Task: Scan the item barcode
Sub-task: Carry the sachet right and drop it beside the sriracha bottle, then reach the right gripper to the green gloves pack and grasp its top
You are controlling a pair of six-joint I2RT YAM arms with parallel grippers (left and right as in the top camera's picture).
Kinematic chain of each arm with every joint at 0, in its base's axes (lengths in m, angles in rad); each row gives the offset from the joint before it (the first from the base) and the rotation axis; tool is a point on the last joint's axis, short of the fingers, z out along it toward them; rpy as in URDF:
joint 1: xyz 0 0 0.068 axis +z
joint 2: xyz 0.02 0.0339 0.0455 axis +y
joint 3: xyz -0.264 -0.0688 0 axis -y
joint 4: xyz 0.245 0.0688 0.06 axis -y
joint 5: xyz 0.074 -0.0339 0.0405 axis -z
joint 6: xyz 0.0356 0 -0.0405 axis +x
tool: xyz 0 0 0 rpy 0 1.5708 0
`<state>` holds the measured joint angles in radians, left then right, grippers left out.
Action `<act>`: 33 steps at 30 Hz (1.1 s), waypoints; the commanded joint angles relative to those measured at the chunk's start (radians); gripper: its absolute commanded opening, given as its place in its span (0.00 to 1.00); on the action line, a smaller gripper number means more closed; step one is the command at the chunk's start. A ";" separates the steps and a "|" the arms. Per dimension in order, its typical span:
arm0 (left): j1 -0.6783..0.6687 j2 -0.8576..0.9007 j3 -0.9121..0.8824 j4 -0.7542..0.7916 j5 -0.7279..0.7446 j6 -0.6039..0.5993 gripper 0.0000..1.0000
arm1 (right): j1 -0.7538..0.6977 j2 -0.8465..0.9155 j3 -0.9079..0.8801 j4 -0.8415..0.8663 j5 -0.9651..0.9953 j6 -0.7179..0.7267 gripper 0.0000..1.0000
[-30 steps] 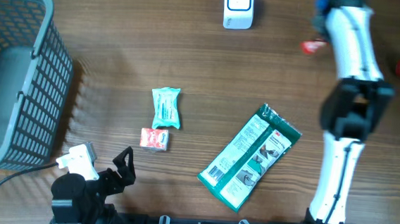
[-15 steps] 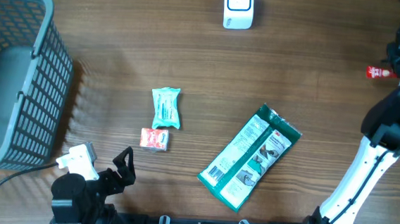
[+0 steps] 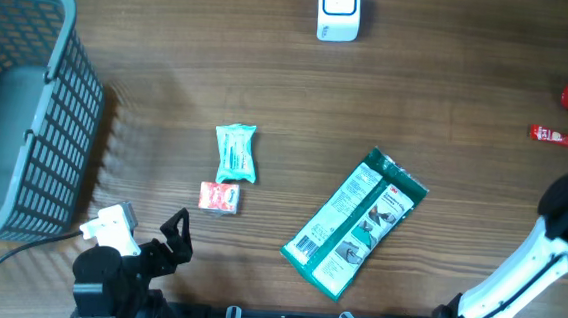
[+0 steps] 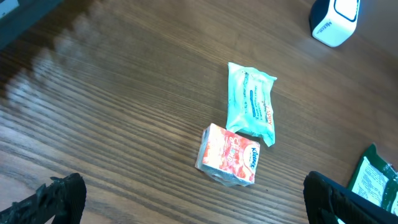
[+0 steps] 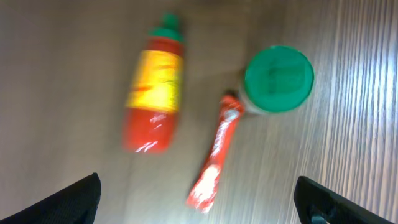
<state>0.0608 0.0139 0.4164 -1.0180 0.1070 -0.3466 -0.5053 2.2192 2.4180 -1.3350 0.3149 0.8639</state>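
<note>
A thin red sachet (image 3: 564, 139) lies flat on the wood at the far right. In the right wrist view the sachet (image 5: 216, 158) sits below my right gripper (image 5: 202, 202), whose jaws stand wide open and empty on either side of it. The white and blue barcode scanner (image 3: 337, 10) stands at the table's back edge. My left gripper (image 4: 199, 202) rests open at the front left, with a small red carton (image 4: 229, 154) and a teal wipes packet (image 4: 250, 102) ahead of it.
A grey mesh basket (image 3: 27, 111) fills the left side. A long green packet (image 3: 356, 224) lies at centre right. A red bottle with a yellow label (image 5: 155, 93) and a green-lidded jar (image 5: 278, 78) lie beside the sachet. The right arm (image 3: 548, 248) leans toward the right edge.
The right arm swung from beside the scanner to the right edge carrying the red sachet. Its gripper has opened and the sachet now lies on the table. The left arm stayed still.
</note>
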 commanded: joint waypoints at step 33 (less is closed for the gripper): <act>-0.004 -0.006 0.000 0.003 0.012 -0.006 1.00 | 1.061 -0.312 -1.029 -0.131 -0.231 0.219 0.61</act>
<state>0.0608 0.0139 0.4164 -1.0180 0.1070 -0.3466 0.5301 1.9030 1.4185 -1.4620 0.0742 1.0515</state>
